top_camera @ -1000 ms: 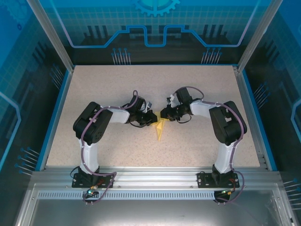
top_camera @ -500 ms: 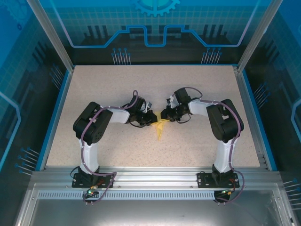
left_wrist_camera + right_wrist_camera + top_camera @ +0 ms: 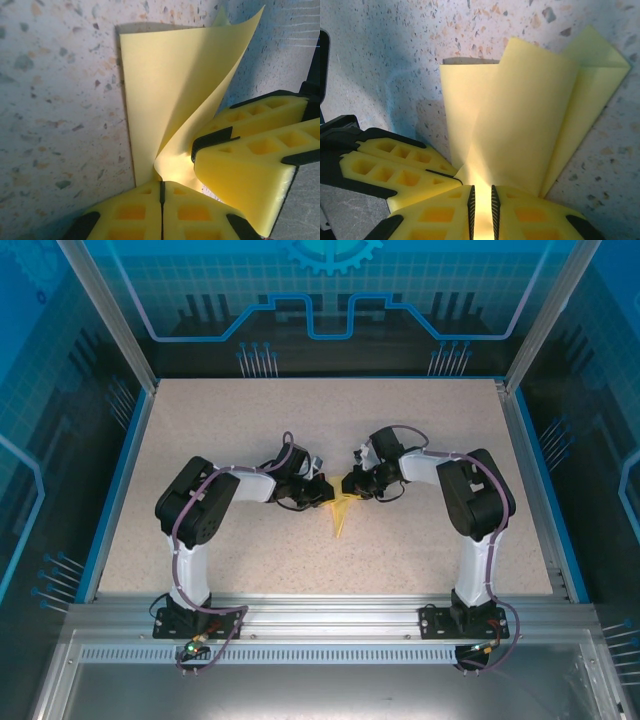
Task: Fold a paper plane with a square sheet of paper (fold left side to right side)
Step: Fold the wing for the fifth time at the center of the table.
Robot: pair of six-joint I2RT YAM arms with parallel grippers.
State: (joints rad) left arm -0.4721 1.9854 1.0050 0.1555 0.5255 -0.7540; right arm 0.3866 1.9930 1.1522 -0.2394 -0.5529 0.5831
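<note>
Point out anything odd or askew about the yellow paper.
The paper plane isn't lying flat: one side curls up off the table, and its layers fan apart instead of stacking. The left tool pinches it at one end, and the right tool is there with its fingers apart. No tear is visible.

Paper (image 3: 341,513) lies mid-table (image 3: 250,420), with its narrow tip toward my bases and its wide end away from them. My left gripper (image 3: 323,491) meets the far end from the left and my right gripper (image 3: 350,483) from the right; the two sit just beside each other. Left wrist view: the paper edge is pinched between my left fingers (image 3: 131,210), with the right gripper just to their right, touching the sheet. Right wrist view: a layer is seen between my parted right fingers (image 3: 530,215), with the left gripper at lower left. One flap curls up off the table.
</note>
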